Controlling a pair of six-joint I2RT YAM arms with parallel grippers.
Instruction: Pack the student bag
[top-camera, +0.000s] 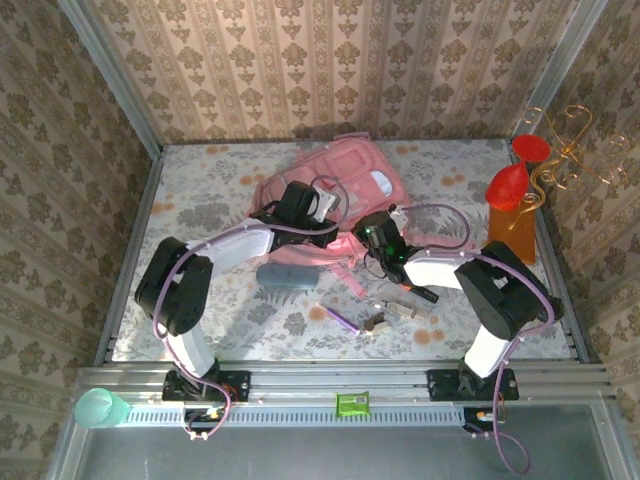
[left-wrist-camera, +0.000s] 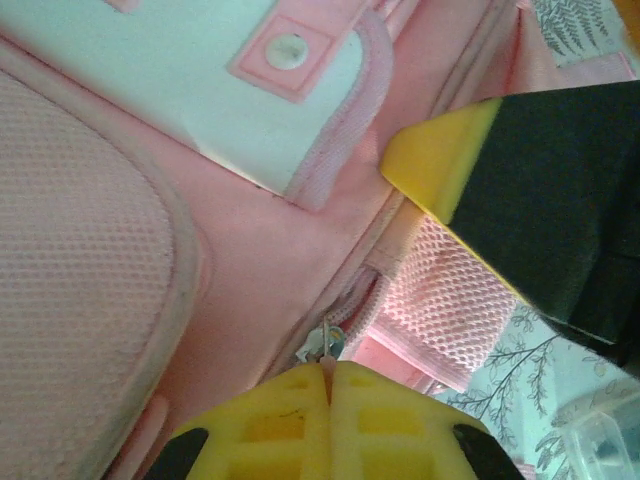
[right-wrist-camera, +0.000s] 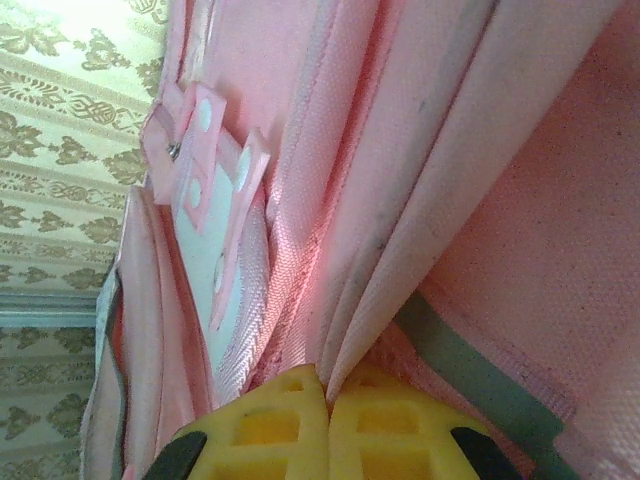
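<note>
Limp, light student bag (top-camera: 345, 165): your left gripper (left-wrist-camera: 328, 372) pinches its zip pull (left-wrist-camera: 322, 345), your right gripper (right-wrist-camera: 327, 378) a fabric fold (right-wrist-camera: 372, 300), both sound holds

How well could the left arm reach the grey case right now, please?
Probably not yet: the left gripper is shut on the bag's zip pull. The case lies uncovered near its forearm, so once released it likely could.

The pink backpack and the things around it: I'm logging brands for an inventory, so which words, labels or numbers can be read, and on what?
None can be read.
The backpack and its white patch show no lettering.
The grey pouch and the purple pen are too small to tell.
</note>
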